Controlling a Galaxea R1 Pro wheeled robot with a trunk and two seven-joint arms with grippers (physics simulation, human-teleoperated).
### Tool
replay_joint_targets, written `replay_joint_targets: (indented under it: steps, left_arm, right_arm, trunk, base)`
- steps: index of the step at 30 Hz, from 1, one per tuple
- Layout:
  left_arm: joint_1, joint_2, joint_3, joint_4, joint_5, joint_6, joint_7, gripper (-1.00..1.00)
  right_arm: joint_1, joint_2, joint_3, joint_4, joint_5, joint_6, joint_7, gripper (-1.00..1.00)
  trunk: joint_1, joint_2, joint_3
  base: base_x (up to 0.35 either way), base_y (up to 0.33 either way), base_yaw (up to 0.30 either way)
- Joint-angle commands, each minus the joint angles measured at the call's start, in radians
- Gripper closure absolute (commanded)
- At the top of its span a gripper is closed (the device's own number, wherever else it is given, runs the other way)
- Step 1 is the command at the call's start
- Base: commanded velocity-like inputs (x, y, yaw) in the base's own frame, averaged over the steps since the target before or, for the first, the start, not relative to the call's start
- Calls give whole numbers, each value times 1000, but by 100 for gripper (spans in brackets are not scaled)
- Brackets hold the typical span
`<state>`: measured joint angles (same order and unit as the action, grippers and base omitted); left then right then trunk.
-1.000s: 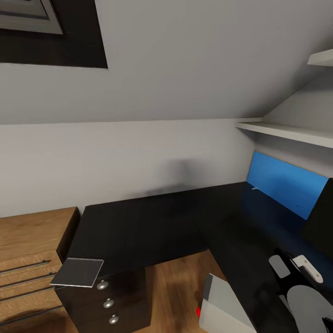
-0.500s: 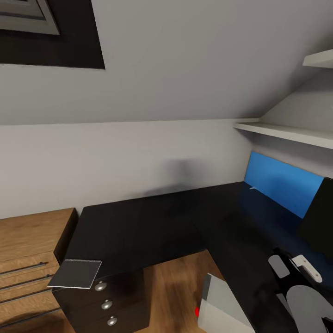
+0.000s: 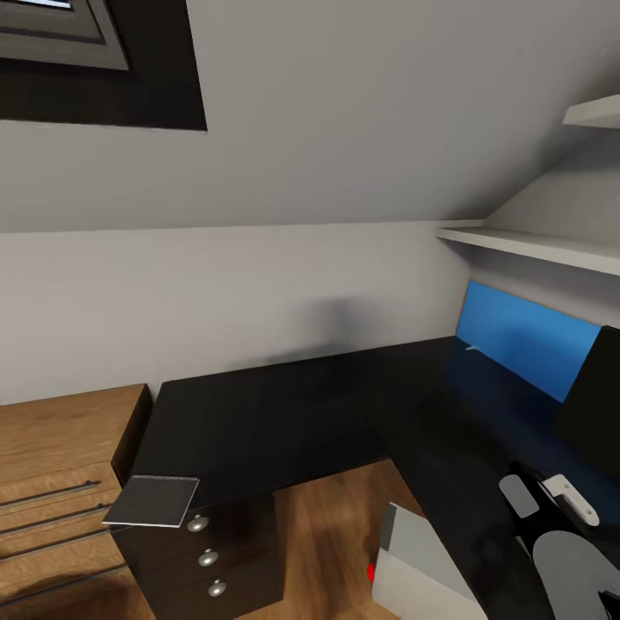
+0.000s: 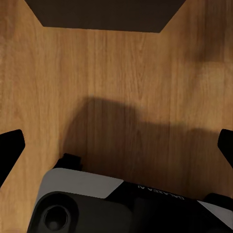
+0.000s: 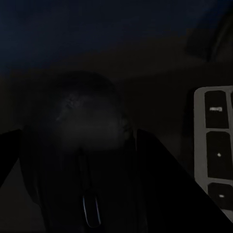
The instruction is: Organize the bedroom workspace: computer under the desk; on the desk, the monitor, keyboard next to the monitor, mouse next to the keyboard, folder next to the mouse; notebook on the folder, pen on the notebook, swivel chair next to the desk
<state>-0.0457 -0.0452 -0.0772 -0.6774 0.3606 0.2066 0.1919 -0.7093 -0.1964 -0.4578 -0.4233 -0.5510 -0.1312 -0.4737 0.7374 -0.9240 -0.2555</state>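
The black L-shaped desk (image 3: 258,422) runs along the wall. A grey notebook (image 3: 151,501) lies on its near left corner, above the drawers. The grey computer (image 3: 422,560) stands on the floor under the desk. The black monitor stands at the right, in front of a blue panel. My right arm (image 3: 564,517) hangs over the desk's right wing. In the dark right wrist view, my right gripper (image 5: 116,165) straddles the black mouse (image 5: 82,160), its fingers set wide, beside the white-edged keyboard (image 5: 213,145). My left gripper (image 4: 116,145) is open over the wooden floor.
A wooden dresser (image 3: 60,456) stands against the desk's left end. White shelves (image 3: 534,245) stick out from the sloped wall above the monitor. A dark window (image 3: 95,60) sits high on the left. Three drawers with round knobs (image 3: 207,558) sit below the notebook.
The whole head view has swung slightly, first one way and then back, so the camera moved. The notebook, computer and monitor keep their places on and under the desk.
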Motion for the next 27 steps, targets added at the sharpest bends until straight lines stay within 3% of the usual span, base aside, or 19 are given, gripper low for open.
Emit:
replay_joint_targets:
  steps: [1,27]
  left_arm:
    - [0,1,-5,-2,11,4,9,-100]
    - [0,1,-5,-2,11,4,8,-100]
  right_arm:
    - [-1,0,1,0,-14,-8,-1,100]
    - [-1,2,2,1,-11,-8,1,100]
  trunk:
    - [0,-1,-1]
    - [0,-1,-1]
  base:
    - [-7,1,0]
    - [-23,53,0]
